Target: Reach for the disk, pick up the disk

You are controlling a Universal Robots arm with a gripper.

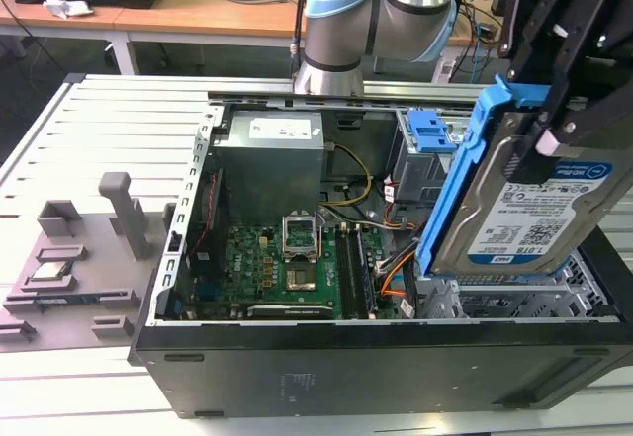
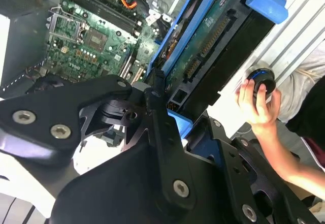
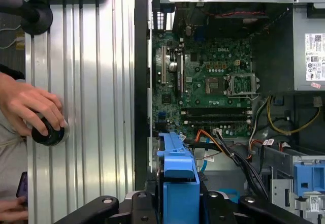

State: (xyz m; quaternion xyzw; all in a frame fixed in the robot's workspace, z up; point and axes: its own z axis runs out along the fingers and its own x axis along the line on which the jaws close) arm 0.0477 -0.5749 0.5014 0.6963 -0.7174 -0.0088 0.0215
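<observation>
I see the gripper (image 1: 559, 110) at the exterior view's right, hanging above the open case (image 1: 376, 357) with its black fingers (image 1: 550, 137) clamped on the disk (image 1: 524, 209). The disk is lifted clear of the case and tilted, its labelled face turned toward the exterior camera and its blue carrier (image 1: 460, 174) framing the edge on the exterior view's left. The arm (image 1: 381, 16) rises behind the case, its grey joints with blue caps bent over toward the gripper.

In the second wrist view the disk (image 2: 213, 46) shows its circuit-board underside, held between the dark gripper links (image 2: 152, 132). In the first wrist view the carrier's blue end (image 3: 177, 173) sticks out just ahead of the gripper body.

Inside the case I see the green motherboard (image 1: 287, 268) with its open CPU socket (image 1: 300, 236), a grey power supply (image 1: 272, 144), a blue latch (image 1: 433, 130) on the drive bay, and orange and yellow cables (image 1: 381, 278).

A person's hand (image 3: 30, 104) rests on a round black knob (image 3: 46, 131) on the ribbed table (image 3: 96, 107), beside the case.

On the exterior view's left a grey fixture (image 1: 74, 268) holds a small silver chip (image 1: 51, 270).
</observation>
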